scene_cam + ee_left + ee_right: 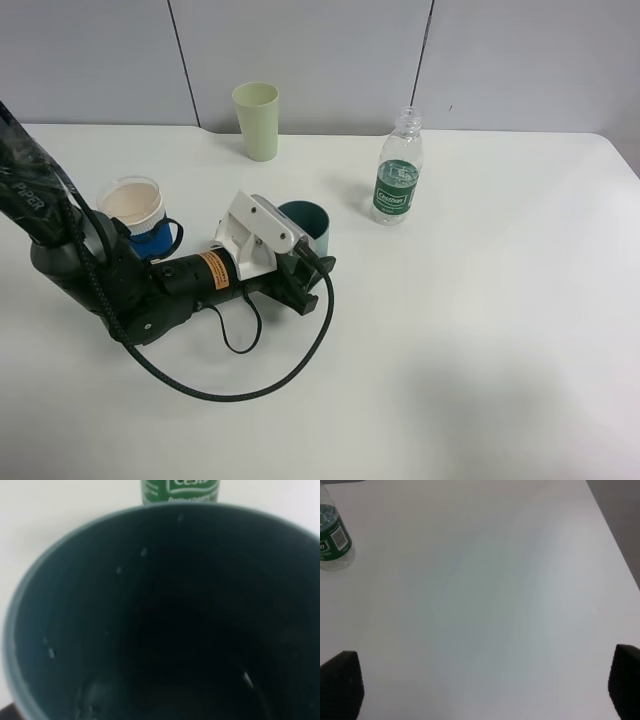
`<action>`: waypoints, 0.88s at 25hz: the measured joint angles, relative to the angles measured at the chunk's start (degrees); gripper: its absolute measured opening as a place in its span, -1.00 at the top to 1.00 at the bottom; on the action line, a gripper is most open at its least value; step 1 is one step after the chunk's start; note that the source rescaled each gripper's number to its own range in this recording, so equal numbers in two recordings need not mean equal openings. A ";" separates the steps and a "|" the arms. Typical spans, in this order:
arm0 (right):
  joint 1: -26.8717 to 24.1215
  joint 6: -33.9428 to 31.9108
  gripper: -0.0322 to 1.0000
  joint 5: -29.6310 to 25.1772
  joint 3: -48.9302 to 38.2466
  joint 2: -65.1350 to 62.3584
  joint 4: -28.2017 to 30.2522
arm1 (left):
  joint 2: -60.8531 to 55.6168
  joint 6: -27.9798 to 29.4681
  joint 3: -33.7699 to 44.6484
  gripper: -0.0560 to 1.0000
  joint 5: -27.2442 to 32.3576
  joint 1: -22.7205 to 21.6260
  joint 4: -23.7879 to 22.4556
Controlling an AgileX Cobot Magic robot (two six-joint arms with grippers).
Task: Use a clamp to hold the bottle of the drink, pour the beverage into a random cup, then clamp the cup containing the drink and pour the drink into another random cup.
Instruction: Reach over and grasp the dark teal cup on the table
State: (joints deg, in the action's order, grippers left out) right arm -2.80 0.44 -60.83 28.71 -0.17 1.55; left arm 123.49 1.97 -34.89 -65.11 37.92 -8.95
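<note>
Held by the jaws of the left end effector (300,255), which are drawn in tight on its thin wall, stands the teal-green cup (310,218), so near the wrist camera that its dark inside (65,605) fills that view. The step in hand looks to be clamping the cup that holds the drink. The next move calls for a level lift, a carry back along the arm to the blue-sleeved paper cup (135,210) beside the forearm, then a slow tilt over its rim. Ahead of the end effector, beyond the cup, the bottle (398,185) stands upright on the bench (480,330). The right end effector (480,690) gapes wide over bare bench, holding nothing, and is absent from the high view. The white wrist housing (255,225) covers where the jaws meet the cup. Drops speckle the cup's wall, but the liquid's level cannot be made out.
</note>
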 joint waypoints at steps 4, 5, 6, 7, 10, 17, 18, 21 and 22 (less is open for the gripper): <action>0.00 0.00 -1.00 0.00 0.00 0.00 0.00 | -2.45 1.55 1.95 0.85 2.12 0.00 0.18; 0.00 0.00 -1.00 0.00 0.00 0.00 0.00 | -3.35 1.68 2.68 0.85 2.87 0.00 0.35; 0.00 0.00 -1.00 0.00 0.00 0.00 0.00 | -4.17 1.73 3.45 0.85 3.34 0.00 0.67; 0.00 0.00 -1.00 0.00 0.00 0.00 0.00 | -5.27 1.87 4.09 0.85 3.77 0.00 0.99; 0.00 0.00 -1.00 0.00 0.00 0.00 0.00 | -8.48 1.96 6.25 0.85 3.95 0.00 2.63; 0.00 0.00 -1.00 0.00 0.00 0.00 0.00 | -16.65 1.90 13.22 0.85 4.05 0.00 9.82; 0.00 0.00 -1.00 0.00 0.00 0.00 0.00 | -18.05 1.90 14.50 0.85 4.05 0.00 11.23; 0.00 0.00 -1.00 0.00 0.00 0.00 0.00 | -22.23 1.90 17.91 0.85 4.05 0.00 14.75; 0.00 0.00 -1.00 0.00 0.00 0.00 0.00 | -23.62 1.90 19.07 0.85 4.05 0.00 15.82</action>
State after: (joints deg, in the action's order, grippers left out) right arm -2.80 0.44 -60.83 28.71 -0.17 1.55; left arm 99.88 3.87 -15.81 -61.06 37.92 6.87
